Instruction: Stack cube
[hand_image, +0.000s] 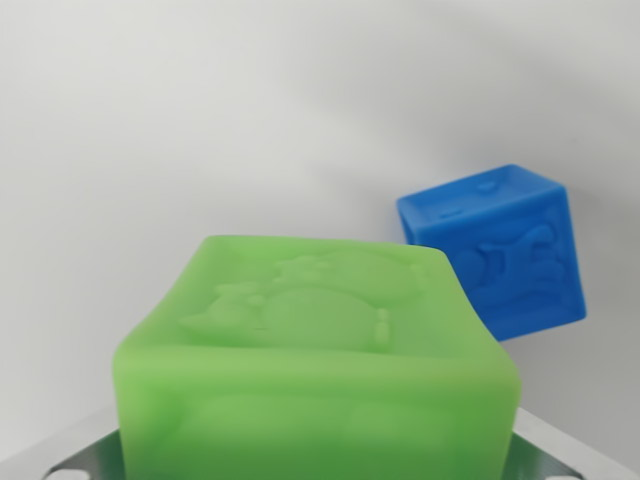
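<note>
A soft green cube (320, 350) with an embossed animal on its top face fills the lower middle of the wrist view, very close to the camera. It sits between the two sides of my gripper (320, 455), and it spans the whole gap. Only grey metal finger parts (70, 455) show at the bottom corners, and the fingertips are hidden behind the cube. A blue cube (495, 250) with embossed faces rests on the white surface, farther off and toward the wrist view's right, apart from the green cube.
A plain white surface (200, 120) stretches across the whole background behind both cubes.
</note>
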